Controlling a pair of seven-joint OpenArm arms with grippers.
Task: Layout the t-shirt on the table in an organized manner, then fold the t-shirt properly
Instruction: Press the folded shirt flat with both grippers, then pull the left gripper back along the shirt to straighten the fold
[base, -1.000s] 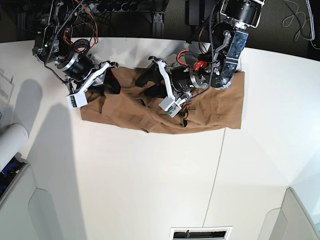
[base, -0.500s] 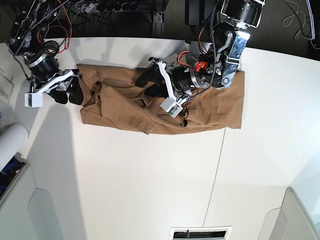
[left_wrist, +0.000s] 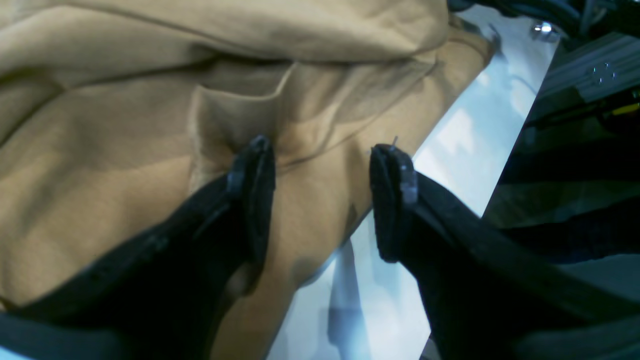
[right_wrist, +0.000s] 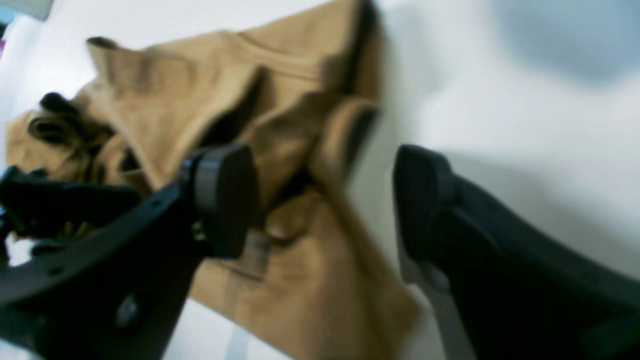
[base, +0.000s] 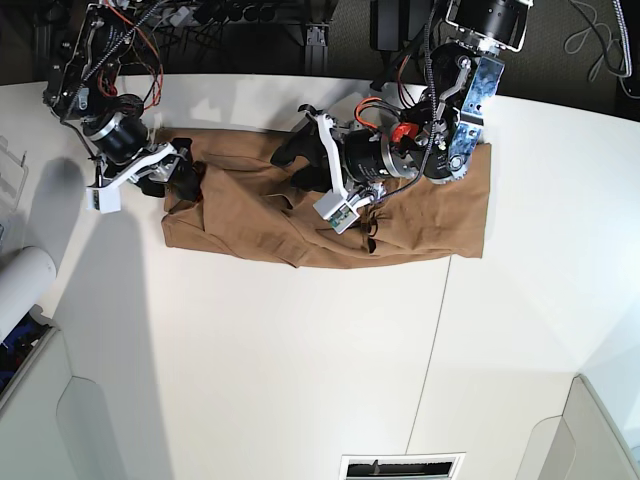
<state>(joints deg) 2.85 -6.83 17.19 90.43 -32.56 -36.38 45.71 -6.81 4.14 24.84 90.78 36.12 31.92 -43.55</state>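
Tan-brown fabric t-shirt is lying rumpled on the white bench, layout unfinished. Both claws, left and right, are gaping apart, holding nothing; folding is remaining.

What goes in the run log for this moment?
stage: spreading | t-shirt: rumpled on table | left gripper: open | right gripper: open

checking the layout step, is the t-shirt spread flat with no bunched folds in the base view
No, the t-shirt lies as a creased band on the table, bunched and folded over along its far edge and one end.
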